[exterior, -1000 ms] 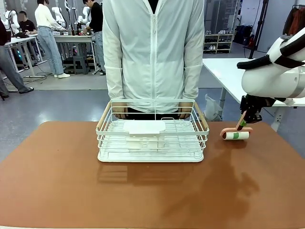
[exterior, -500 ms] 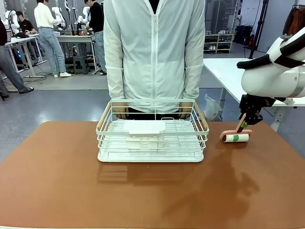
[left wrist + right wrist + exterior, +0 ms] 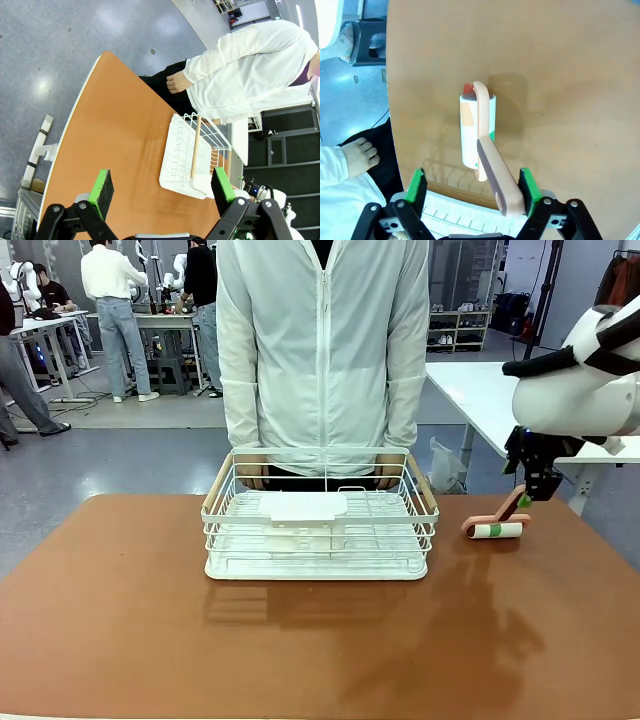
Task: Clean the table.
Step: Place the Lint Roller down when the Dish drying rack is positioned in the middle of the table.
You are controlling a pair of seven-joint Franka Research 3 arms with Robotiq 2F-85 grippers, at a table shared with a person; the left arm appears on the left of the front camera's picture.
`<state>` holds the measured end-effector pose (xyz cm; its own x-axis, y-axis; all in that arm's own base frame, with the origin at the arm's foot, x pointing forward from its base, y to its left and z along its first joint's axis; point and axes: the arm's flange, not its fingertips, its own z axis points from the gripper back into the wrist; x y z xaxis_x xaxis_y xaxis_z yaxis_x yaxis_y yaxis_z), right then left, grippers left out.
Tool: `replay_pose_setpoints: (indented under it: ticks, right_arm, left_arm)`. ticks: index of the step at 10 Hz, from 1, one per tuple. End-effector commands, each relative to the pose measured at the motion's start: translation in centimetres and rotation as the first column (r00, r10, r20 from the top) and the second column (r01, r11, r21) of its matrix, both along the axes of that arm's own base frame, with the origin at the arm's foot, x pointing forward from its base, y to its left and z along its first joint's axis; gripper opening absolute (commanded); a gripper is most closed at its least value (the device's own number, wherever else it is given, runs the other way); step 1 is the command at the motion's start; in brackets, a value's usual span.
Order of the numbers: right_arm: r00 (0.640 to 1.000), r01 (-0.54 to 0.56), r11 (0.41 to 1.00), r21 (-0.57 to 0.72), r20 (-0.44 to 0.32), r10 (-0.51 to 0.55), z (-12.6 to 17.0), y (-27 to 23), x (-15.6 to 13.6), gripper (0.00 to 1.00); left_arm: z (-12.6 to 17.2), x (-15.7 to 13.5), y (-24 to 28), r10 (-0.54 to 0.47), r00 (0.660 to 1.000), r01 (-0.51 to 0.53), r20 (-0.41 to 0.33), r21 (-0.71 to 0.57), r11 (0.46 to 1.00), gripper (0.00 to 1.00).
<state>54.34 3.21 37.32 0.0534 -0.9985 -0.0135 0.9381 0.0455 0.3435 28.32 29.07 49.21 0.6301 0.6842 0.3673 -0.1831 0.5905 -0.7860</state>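
Since a second ago the right gripper point(image 3: 524, 498) has lifted slightly and drifted toward the picture's right, and its jaws now stand released, spread to either side of the lint roller's handle, which rests against one of them. The lint roller point(image 3: 497, 523) itself has stayed on the table point(image 3: 150, 640), though its handle now leans a little more to the right.

The roller lies near the table's far right edge, well apart from the white wire basket point(image 3: 320, 525) at the middle. In the front view its white sticky drum runs left to right along the table, while the peach handle rises over the drum's middle and slants up toward the right gripper. In the right wrist view the handle point(image 3: 495, 175) points back between the green pads point(image 3: 417, 185).

The left gripper point(image 3: 162, 187) hangs above the table's left part, jaws wide apart and holding nothing.

The person point(image 3: 322, 350) in a white jacket stands at the far side, directly behind the basket.
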Motion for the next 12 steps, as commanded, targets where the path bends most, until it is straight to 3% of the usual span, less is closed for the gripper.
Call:
replay_pose_setpoints:
  ticks: [1,4,12]
  right_arm:
    - [0.998,0.025,0.999,-0.044,-0.056,-0.028,2.4,1.2,-2.4,1.00]
    - [0.993,0.009,0.999,-0.034,-0.118,-0.013,4.4,0.6,-4.0,1.00]
    - [0.993,-0.016,0.999,-0.034,-0.119,0.011,4.7,0.4,-3.9,1.00]
  left_arm:
    - [-0.1,0.0,0.4,-0.015,0.999,0.015,0.033,-0.004,1.000,1.00]
    - [-0.1,0.0,0.4,-0.015,0.999,0.015,0.033,-0.004,1.000,1.00]
    - [-0.1,0.0,0.4,-0.015,0.999,0.015,0.033,-0.004,1.000,1.00]
